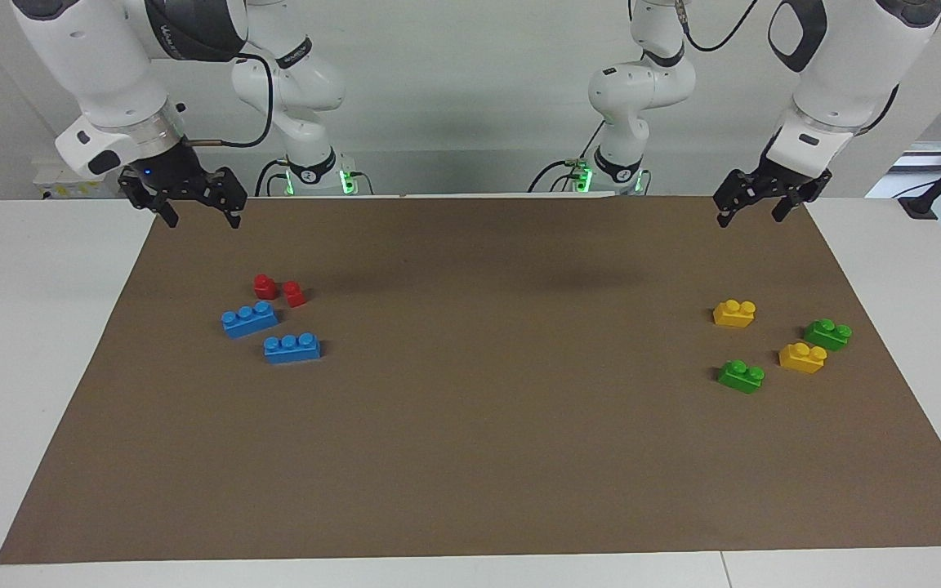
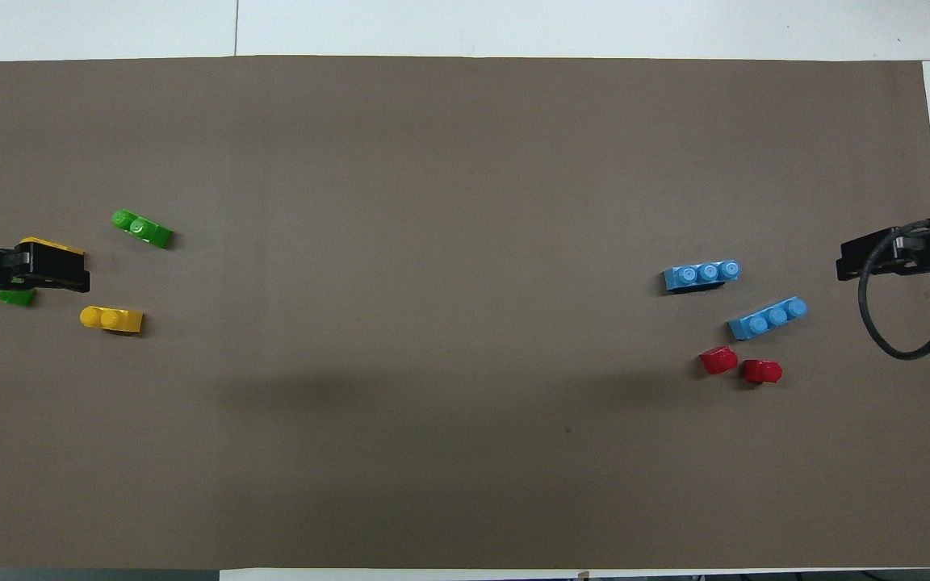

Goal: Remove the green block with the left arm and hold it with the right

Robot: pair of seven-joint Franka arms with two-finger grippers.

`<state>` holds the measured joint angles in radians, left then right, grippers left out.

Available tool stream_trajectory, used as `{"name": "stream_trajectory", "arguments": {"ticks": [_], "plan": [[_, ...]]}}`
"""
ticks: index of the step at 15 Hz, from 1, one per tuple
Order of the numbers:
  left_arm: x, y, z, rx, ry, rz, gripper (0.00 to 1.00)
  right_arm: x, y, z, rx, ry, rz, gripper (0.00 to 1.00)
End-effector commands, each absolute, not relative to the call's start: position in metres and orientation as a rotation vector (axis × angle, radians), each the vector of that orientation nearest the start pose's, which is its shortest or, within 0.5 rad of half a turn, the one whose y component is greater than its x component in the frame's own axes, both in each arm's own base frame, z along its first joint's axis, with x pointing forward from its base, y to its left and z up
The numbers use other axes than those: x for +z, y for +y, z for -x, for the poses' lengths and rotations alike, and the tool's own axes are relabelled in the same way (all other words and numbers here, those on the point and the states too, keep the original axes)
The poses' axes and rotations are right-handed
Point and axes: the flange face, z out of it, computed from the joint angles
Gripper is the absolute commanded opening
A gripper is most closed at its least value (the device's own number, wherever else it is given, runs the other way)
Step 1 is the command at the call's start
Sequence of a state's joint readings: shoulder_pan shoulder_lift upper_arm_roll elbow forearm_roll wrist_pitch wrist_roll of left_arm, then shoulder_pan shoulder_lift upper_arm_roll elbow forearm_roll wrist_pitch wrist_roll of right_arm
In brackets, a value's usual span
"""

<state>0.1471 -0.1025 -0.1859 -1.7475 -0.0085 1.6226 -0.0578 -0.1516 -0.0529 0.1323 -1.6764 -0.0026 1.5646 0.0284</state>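
At the upper left of the facing view, the right arm's black two-finger gripper [image 1: 201,214] hangs over the brown-covered table [image 1: 470,457], fingers apart. Right of centre lie two small bright green plastic two-stud bricks [image 1: 741,376] [image 1: 827,334] among yellow ones. At the upper right, the left arm's gripper [image 1: 751,214] hangs with fingers apart.
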Motion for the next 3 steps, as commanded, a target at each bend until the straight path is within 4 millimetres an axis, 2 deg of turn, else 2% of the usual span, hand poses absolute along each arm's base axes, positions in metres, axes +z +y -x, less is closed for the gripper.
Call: {"name": "stream_trajectory", "arguments": {"ticks": [1,3], "plan": [[0.6046,-0.0284,-0.5187,0.03,-0.009,3.144,1.0,0.6051,-0.011,-0.5335,0.112,0.095,3.174,1.0],[0.6046,-0.0284,-0.5187,0.03,-0.009,3.144,1.0,0.6051,-0.011,-0.5335,0.112,0.095,3.174,1.0]]}}
